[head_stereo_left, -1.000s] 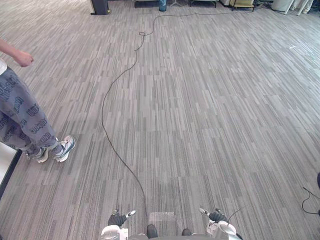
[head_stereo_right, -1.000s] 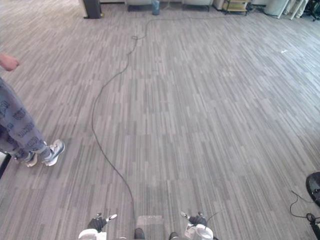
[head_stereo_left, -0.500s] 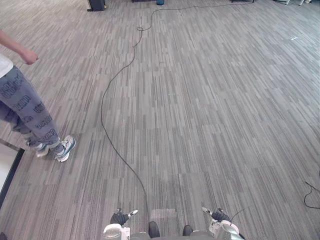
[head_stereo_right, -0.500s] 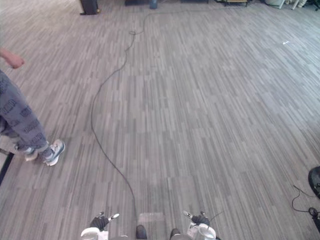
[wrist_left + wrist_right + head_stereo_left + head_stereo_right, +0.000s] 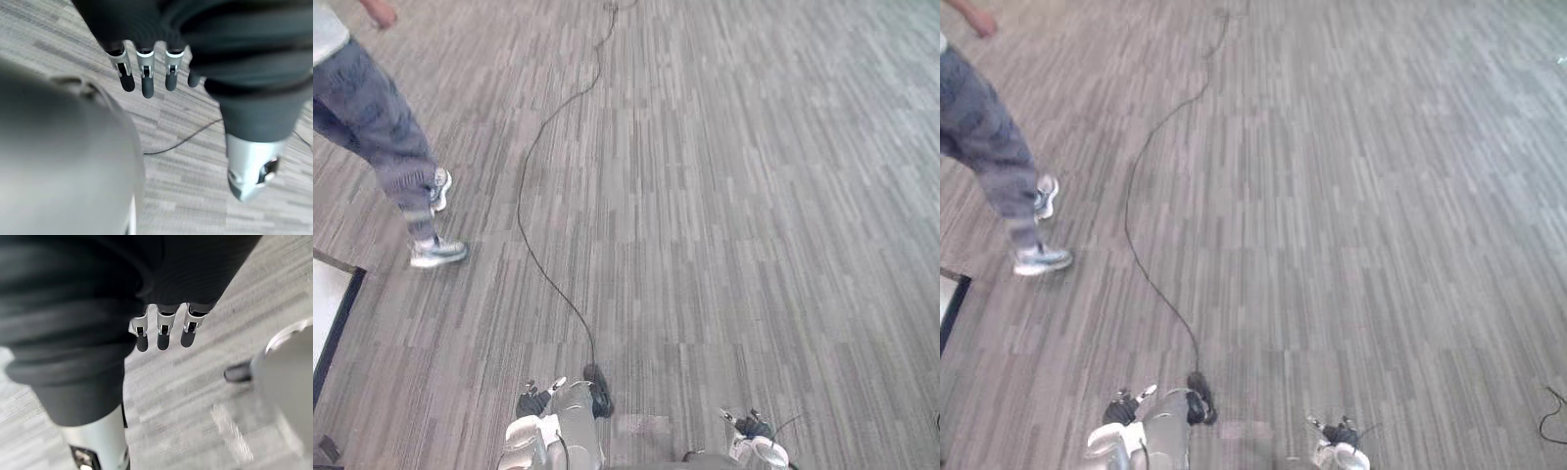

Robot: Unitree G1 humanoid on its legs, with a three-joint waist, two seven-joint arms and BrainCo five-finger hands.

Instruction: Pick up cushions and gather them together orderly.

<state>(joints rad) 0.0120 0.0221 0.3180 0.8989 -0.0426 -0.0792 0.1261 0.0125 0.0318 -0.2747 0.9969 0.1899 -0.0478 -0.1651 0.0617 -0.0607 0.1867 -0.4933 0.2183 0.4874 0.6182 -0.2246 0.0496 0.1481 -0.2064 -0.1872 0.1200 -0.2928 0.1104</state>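
Left hand [image 5: 533, 401] low at the lower left of the eye views, hanging downward, fingers [image 5: 143, 78] straight and slightly parted, thumb [image 5: 249, 169] set apart, empty. Right hand [image 5: 751, 428] low at the lower right, hanging likewise, fingers [image 5: 163, 335] straight in a close row, thumb [image 5: 98, 445] apart, empty. Both arms down at the sides.

Here's the right hand [image 5: 162, 328], its dark ribbed cover bulking large up close. The silver fingers [image 5: 190, 333] run out straight in a tidy row, dark tips side by side (nothing between them, nothing in the palm). The thumb [image 5: 97, 443] juts out apart from the row. Past the fingertips lies the floor [image 5: 168, 394], grey carpet in narrow stripes.
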